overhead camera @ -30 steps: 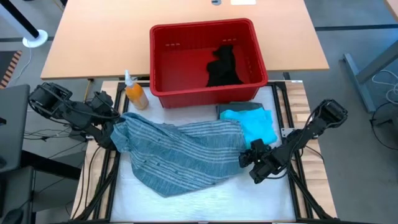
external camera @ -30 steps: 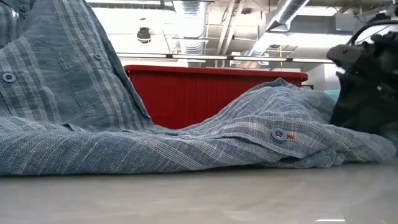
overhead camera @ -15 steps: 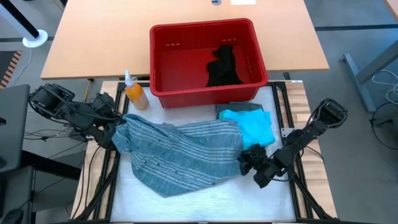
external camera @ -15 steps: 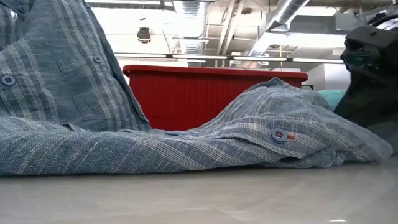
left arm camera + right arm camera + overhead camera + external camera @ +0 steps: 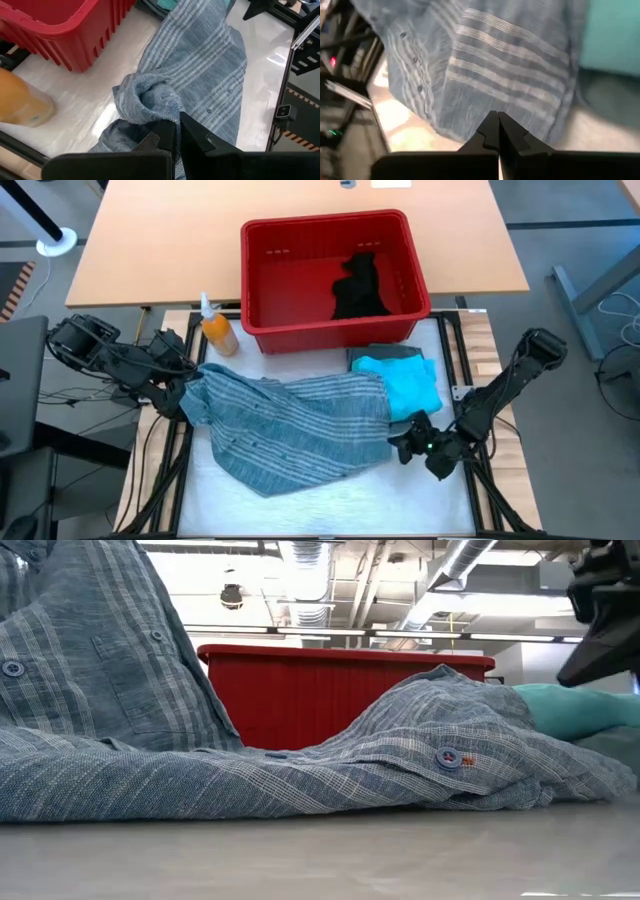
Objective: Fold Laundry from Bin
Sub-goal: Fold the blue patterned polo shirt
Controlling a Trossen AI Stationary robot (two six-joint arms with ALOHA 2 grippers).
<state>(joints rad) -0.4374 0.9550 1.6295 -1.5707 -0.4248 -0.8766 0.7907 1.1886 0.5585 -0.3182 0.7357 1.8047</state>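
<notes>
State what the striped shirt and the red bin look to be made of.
Striped shirt: likely thin woven cotton or linen blend, matte; the visible weave, soft crumpling and sewn buttons suggest it. Red bin: moulded plastic, slightly glossy, with ribbed, slotted walls and a thick rim.

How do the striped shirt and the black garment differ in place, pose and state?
The striped shirt lies spread on the table in front of the bin; the black garment sits bunched inside it. The shirt's bunched end is pinched in the left gripper; nothing touches the black garment. The shirt looks larger. Both are crumpled, unfolded.
</notes>
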